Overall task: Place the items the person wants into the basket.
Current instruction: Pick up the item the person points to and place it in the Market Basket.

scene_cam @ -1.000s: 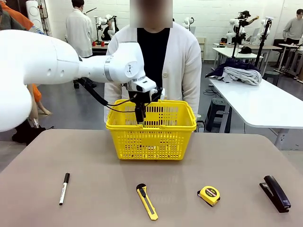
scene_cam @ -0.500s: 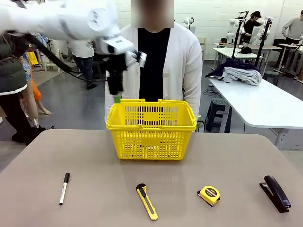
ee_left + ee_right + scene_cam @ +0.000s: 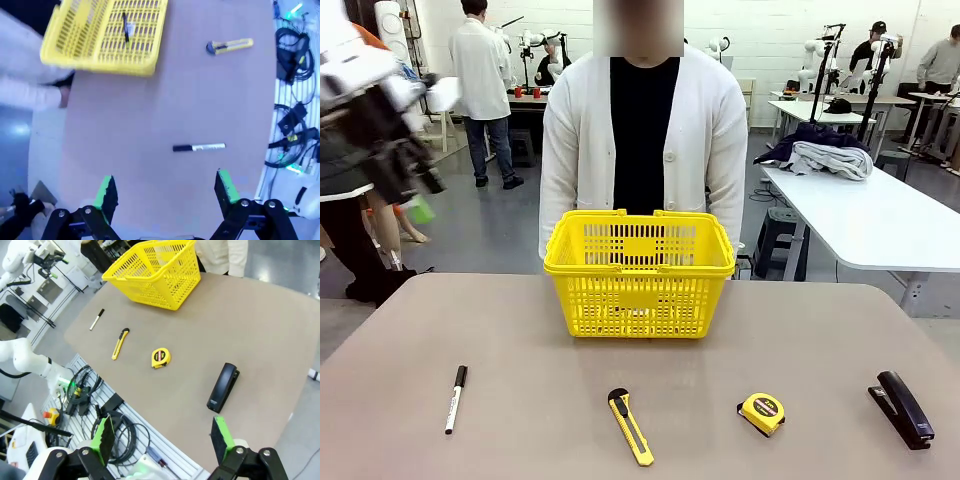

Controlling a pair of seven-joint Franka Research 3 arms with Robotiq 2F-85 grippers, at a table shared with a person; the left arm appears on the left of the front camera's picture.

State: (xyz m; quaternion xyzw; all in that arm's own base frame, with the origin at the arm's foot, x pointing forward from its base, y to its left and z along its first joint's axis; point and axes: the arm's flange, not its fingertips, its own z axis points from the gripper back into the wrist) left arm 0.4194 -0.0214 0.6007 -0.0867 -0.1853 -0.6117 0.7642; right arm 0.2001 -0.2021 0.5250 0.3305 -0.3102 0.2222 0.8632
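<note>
Pen [image 3: 125,29] lies inside basket [image 3: 620,300]: one item in, by looks. Marker [image 3: 455,398] on worktop [image 3: 520,340], front left. Utility knife [image 3: 630,426] front middle. Both well apart from basket, not yet picked. Left end effector [image 3: 166,186] spread wide, empty, high over marker. Right end effector [image 3: 162,436] spread, empty, off worktop edge. Person [image 3: 642,130] stands behind basket. Tape measure [image 3: 761,412], stapler [image 3: 901,407] likely not wanted. Two items left, judging by layout.

Bare desk [image 3: 800,330] is stretching wide open between the basket [image 3: 640,275] and the front row. The marker [image 3: 455,398], utility knife [image 3: 631,426], tape measure [image 3: 761,413] and stapler [image 3: 901,408] are lying well apart, leaving gaps around each. The person [image 3: 642,140] is standing right behind the basket, blocking that side.
</note>
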